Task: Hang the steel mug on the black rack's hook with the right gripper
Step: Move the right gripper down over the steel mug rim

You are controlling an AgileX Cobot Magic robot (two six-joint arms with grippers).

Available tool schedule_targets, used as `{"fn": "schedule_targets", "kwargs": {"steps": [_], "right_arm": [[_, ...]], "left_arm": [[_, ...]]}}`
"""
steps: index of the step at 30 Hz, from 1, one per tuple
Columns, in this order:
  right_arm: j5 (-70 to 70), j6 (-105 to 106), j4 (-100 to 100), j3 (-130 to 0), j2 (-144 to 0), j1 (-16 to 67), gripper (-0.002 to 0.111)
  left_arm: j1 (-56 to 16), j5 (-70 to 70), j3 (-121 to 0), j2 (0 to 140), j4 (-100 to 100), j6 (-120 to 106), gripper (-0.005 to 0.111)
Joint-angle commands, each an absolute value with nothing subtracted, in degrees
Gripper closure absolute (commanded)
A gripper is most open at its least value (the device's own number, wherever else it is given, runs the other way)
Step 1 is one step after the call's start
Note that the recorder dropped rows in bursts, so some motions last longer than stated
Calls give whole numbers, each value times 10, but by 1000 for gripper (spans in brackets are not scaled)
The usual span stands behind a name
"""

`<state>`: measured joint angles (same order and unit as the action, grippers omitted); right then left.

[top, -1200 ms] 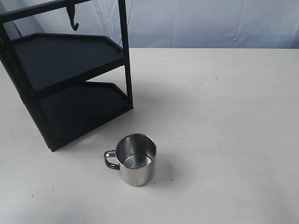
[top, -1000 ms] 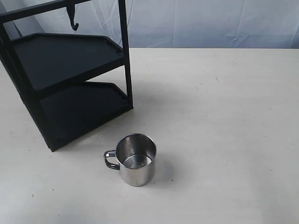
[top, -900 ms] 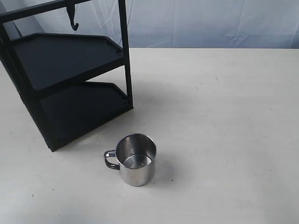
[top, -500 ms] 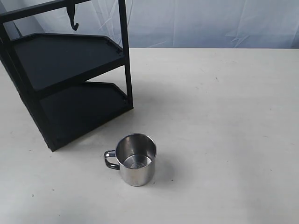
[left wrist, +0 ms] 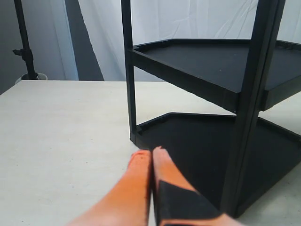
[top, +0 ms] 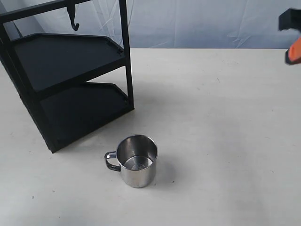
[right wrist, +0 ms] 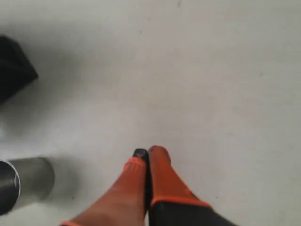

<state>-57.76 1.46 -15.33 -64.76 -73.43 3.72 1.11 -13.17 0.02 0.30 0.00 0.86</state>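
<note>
The steel mug (top: 137, 161) stands upright on the pale table, its looped handle pointing left; part of its shiny side also shows in the right wrist view (right wrist: 23, 183). The black rack (top: 66, 80) stands at the back left, and the small hook (top: 73, 20) hangs from its top bar. My right gripper (top: 293, 49) enters at the far right edge, high above the table and far from the mug; its orange fingers (right wrist: 146, 154) are shut on nothing. My left gripper (left wrist: 150, 153) is shut too, well above the table and short of the rack.
The pale table (top: 221, 132) stretches right of the mug. A white curtain (top: 202, 21) hangs behind it. A dark stand (left wrist: 26, 47) rises beyond the table in the left wrist view. The rack's foot corner (right wrist: 14, 70) shows in the right wrist view.
My right gripper has come into the exterior view at the upper right edge. The mug and rack have not moved.
</note>
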Motion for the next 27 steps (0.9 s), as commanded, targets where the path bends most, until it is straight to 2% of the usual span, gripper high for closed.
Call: {"fn": "schedule_targets", "kwargs": {"steps": [1,6,11,14,18,19,21,24,27], "right_arm": [[-610,29,-164,-654,-822,120,109],[-548,31,-179,-654,-889,216,109],[-533,149,-272,-654,-928,253,107],[-553,223,-348,-654,-948,253,87],[-549,242,-372,-654,-969,253,38],[-549,242,-372,-654,-972,253,33],[-548,242,-372,-654,-980,253,35],[-548,242,-384,-654,-991,253,45],[-548,242,-397,-654,-1001,257,47]], "left_arm": [[10,-132,0,0,-4,10,105],[10,-132,0,0,-4,10,105],[10,-132,0,0,-4,10,105],[10,-132,0,0,-4,10,105],[10,-132,0,0,-4,10,105],[10,-132,0,0,-4,10,105],[10,-132,0,0,-4,10,105],[10,-132,0,0,-4,10,105],[10,-132,0,0,-4,10,105]]}}
